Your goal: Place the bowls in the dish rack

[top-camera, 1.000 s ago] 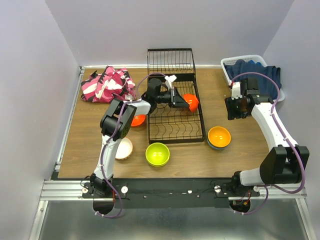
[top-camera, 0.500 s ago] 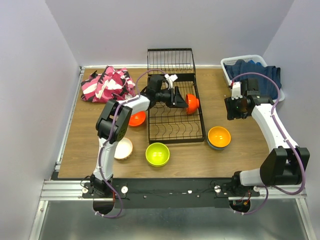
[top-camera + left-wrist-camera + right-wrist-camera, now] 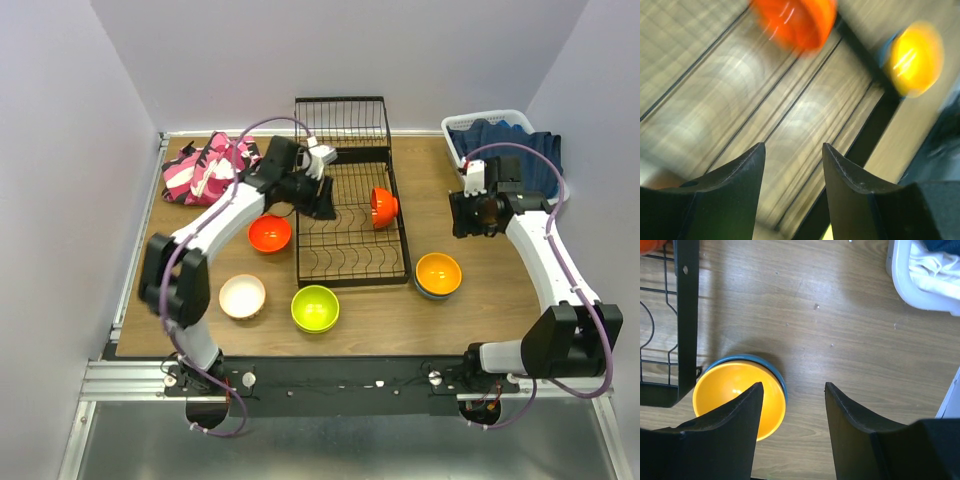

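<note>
The black wire dish rack (image 3: 345, 245) stands mid-table. One red-orange bowl (image 3: 382, 207) rests on edge among its right tines, blurred in the left wrist view (image 3: 795, 20). My left gripper (image 3: 325, 208) hovers over the rack's left side, open and empty (image 3: 793, 150). On the table lie another red-orange bowl (image 3: 270, 233), a cream-white bowl (image 3: 243, 296), a lime green bowl (image 3: 315, 308) and an orange bowl (image 3: 438, 272) nested in a blue bowl (image 3: 777, 372). My right gripper (image 3: 468, 218) hangs open above the table just right of that orange bowl (image 3: 735, 392), holding nothing (image 3: 792, 387).
A pink patterned cloth (image 3: 215, 165) lies at the back left. A white laundry basket (image 3: 455, 130) with dark blue fabric sits at the back right, its rim (image 3: 912, 285) close to my right gripper. Walls close in three sides.
My left gripper opened, let go of the red-orange bowl in the rack and drew back to the left. The bowl stays on edge. The right arm barely moved.
</note>
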Robot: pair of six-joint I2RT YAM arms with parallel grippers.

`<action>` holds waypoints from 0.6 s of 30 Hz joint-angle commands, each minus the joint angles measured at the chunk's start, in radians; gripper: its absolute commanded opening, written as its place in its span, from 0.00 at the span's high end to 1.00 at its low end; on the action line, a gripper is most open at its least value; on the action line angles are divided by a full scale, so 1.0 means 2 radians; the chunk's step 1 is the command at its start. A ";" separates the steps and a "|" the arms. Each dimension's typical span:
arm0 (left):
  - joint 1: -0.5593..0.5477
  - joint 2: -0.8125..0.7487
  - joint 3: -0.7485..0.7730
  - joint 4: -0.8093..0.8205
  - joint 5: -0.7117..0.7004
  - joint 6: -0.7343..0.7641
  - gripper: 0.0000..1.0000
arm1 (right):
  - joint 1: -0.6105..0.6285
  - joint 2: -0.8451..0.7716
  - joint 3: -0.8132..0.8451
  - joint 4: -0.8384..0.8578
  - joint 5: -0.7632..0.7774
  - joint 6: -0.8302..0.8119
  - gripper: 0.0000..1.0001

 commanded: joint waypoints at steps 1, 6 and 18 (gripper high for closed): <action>0.029 -0.107 -0.084 -0.156 -0.123 0.231 0.42 | -0.003 0.002 0.010 0.028 -0.023 -0.022 0.39; 0.034 -0.131 -0.124 -0.188 -0.195 0.314 0.44 | -0.003 0.019 0.042 0.047 -0.038 -0.032 0.39; 0.034 -0.079 -0.140 -0.140 -0.231 0.332 0.52 | -0.003 0.018 0.074 0.045 -0.070 -0.009 0.39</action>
